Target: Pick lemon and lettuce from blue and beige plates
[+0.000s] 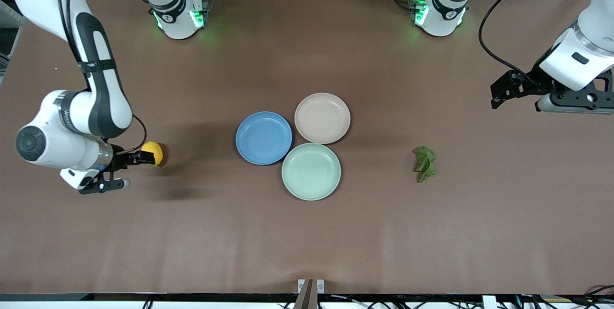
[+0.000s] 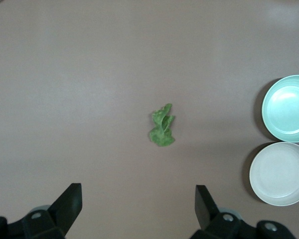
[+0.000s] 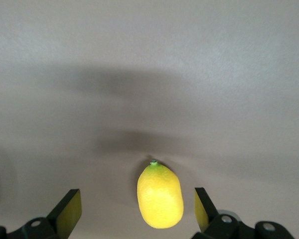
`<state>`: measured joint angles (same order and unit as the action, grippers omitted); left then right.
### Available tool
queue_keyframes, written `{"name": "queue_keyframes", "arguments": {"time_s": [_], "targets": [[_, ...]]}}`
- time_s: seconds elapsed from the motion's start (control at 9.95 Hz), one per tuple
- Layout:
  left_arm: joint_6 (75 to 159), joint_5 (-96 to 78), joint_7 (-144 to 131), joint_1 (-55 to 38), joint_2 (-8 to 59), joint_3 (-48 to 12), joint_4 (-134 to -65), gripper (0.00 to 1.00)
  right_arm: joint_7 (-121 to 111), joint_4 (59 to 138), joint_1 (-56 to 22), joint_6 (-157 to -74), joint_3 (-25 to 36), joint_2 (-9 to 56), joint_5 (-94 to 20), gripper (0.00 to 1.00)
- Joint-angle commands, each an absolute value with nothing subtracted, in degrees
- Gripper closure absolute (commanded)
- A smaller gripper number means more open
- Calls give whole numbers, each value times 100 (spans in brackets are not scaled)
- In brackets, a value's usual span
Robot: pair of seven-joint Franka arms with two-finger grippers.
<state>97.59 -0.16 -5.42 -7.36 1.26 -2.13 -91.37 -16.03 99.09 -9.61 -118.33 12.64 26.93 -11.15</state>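
Note:
The yellow lemon (image 1: 153,153) (image 3: 160,195) lies on the brown table toward the right arm's end, off the plates. My right gripper (image 1: 142,158) (image 3: 135,200) is open, its fingers well above the lemon without touching it. The green lettuce (image 1: 425,163) (image 2: 162,131) lies on the table toward the left arm's end. My left gripper (image 1: 496,97) (image 2: 138,195) hangs open and empty over bare table, apart from the lettuce. The blue plate (image 1: 264,137) and the beige plate (image 1: 322,118) (image 2: 280,173) stand empty in the middle.
A pale mint-green plate (image 1: 311,171) (image 2: 288,108), also empty, touches the blue and beige plates and lies nearer to the front camera. Both arm bases stand at the table's edge farthest from the front camera.

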Motion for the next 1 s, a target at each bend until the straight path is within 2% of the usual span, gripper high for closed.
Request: {"name": "queue_keyframes", "arguments": {"time_s": [0.0,0.5,0.9], "targets": [[9694,-44,-378,-694,-87,-237,-9290,0,-1547,9958,-844,-11707,1213,2383,-1028,0],[9659,-44,-369,-703,-264,-246,-9466,0,-1058,10020,-800,-11313,1152,1680,-651,0],[9650,-35,-229,-712,-211,-246,-9439,0,-343,10011,-625,-10908,626,1144,-220,0]]}}
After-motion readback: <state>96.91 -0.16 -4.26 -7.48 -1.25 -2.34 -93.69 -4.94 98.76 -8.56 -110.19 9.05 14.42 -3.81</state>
